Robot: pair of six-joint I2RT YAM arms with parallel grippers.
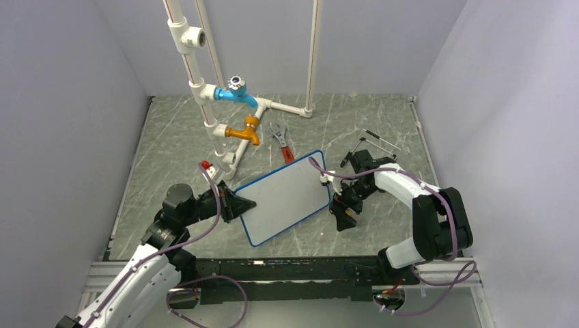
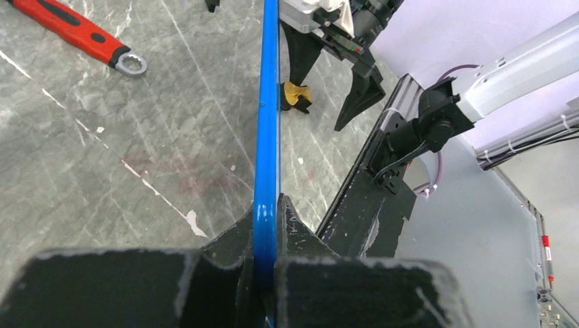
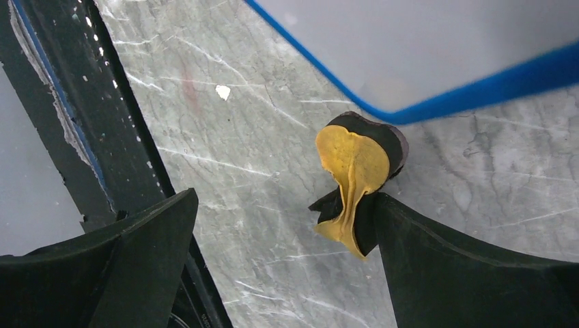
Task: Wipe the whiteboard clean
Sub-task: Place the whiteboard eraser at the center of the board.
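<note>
Left hand (image 1: 244,204) clenches the frame of the whiteboard (image 1: 287,195) in the middle of the bench (image 1: 171,143) — likely bracing it against a wipe — while the right hand (image 1: 340,212), released, hangs beside its right edge, a yellow pad (image 3: 355,171) touching one finger.

White PVC pipe rig (image 1: 205,89) w/ blue valve (image 1: 235,92), orange tap (image 1: 244,131), red-handled wrench (image 1: 282,142) nr it, grey marble table (image 1: 382,130)

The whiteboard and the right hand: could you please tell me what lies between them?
A crumpled yellow-and-black pad lies by the whiteboard, in the right wrist view.
</note>
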